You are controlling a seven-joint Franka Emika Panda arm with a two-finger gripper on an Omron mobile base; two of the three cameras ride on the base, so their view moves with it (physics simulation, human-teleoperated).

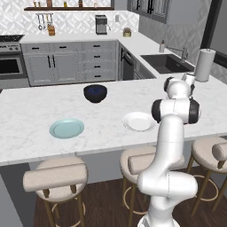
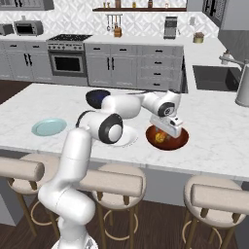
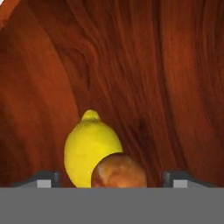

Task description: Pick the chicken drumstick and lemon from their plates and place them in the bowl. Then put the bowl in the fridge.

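On the surface (image 2: 214,141), left to right: teal plate (image 2: 49,127), white plate (image 2: 127,138), bowl (image 2: 181,141). My pincer (image 3: 109,178) hangs released over the bowl. Lemon (image 3: 89,146) and drumstick (image 3: 119,172) lie touching inside it, between my fingertips (image 3: 46,179).

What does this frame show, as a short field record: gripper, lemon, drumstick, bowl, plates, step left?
gripper: open, fingers wide apart, low over the bowl, holding nothing
lemon: lying in the bowl, between the fingers
chicken drumstick: in the bowl, in front of and overlapping the lemon
bowl: reddish-brown, on the counter right of the white plate
teal plate: bare
white plate: bare
dark blue bowl: on the counter behind the plates
step left: bowl not yet in the fridge
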